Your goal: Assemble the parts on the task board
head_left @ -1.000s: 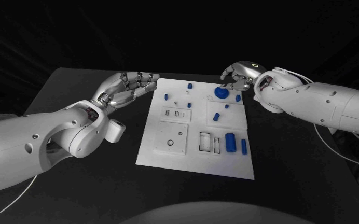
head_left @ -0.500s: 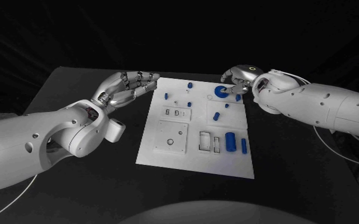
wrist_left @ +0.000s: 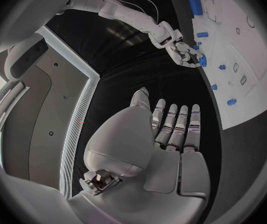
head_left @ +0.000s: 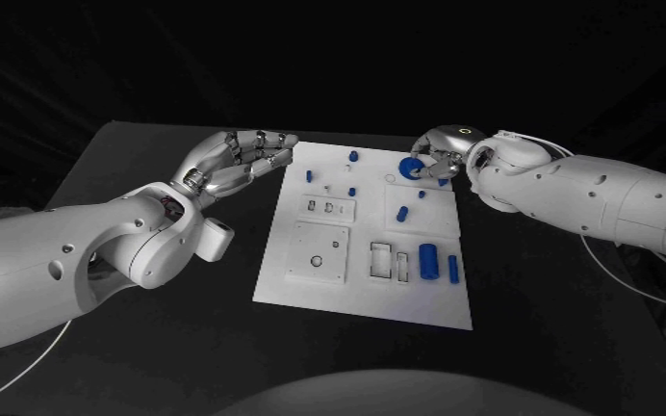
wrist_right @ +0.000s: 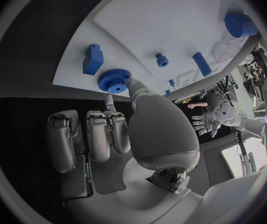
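The white task board (head_left: 364, 281) lies mid-table with several small blue parts on it. A blue gear (head_left: 411, 168) sits near its far right corner. My right hand (head_left: 440, 153) is down on it, and in the right wrist view the thumb and a fingertip (wrist_right: 111, 100) pinch the blue gear (wrist_right: 115, 80) at its rim while the other fingers stay curled. My left hand (head_left: 244, 160) hovers beside the board's far left corner, holding nothing; the left wrist view shows this left hand (wrist_left: 170, 134) with its fingers straight and slightly apart.
A blue cylinder (head_left: 427, 262) and a blue bar (head_left: 452, 272) lie near the board's right front. Small blue pegs (head_left: 401, 215) dot the middle and far side. A blue block (wrist_right: 93, 59) sits close to the gear. Black table surrounds the board.
My right hand was already closed at the gear and has only shifted a little, with its thumb and a finger on it. The left hand has barely moved.
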